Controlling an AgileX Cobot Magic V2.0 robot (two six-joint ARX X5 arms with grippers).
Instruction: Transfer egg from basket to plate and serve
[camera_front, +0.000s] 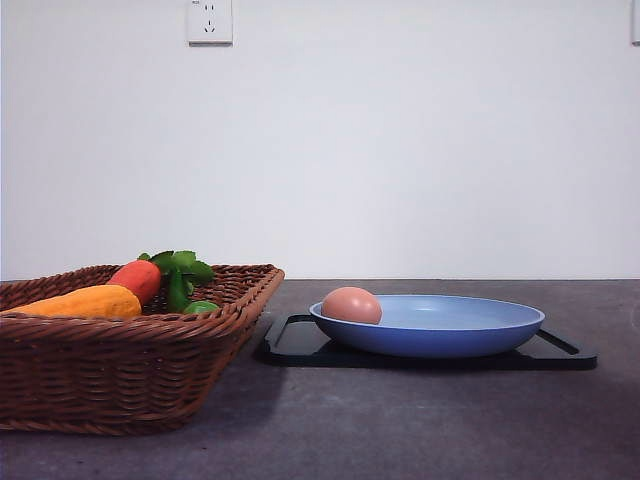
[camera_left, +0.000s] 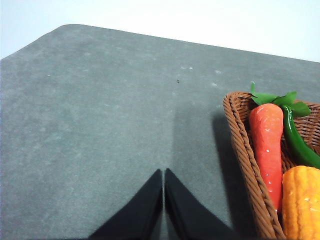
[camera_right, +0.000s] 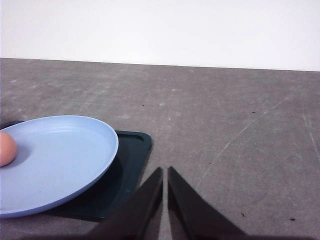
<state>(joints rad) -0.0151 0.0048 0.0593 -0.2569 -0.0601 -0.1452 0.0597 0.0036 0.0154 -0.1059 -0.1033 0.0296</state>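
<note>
Dark grey and faintly scuffed, the matte desk (camera_front: 420, 420) is seen running back to a plain white wall (camera_front: 400, 150).

Nearest in the front view, at the left, the wide, shallow, dark-brown woven wicker basket (camera_front: 120, 375) is set on the desk, its sloping sides rising to a braided rim. Three toy vegetables are held in it: an orange-yellow corn cob (camera_front: 85, 302), a red-orange carrot (camera_front: 138, 279) with green leaves (camera_front: 180, 266), and a slim green pepper (camera_left: 299, 145). In the left wrist view the left tool (camera_left: 163, 176) is seen over bare desk just beside the basket's rim, its two black fingers pressed together with nothing between them.

Further back and to the right, a flat black rectangular tray (camera_front: 290, 342) lies on the desk, and the large round light-blue plate (camera_front: 450, 325) is carried on it. The small pinkish-brown oval egg (camera_front: 351, 305) rests inside the plate, against its left rim. In the right wrist view the right tool (camera_right: 165, 175) is seen above bare desk near the tray's corner, apart from the plate, its fingers likewise drawn closed on nothing.

A white wall socket (camera_front: 210, 21) is mounted high on the wall.
</note>
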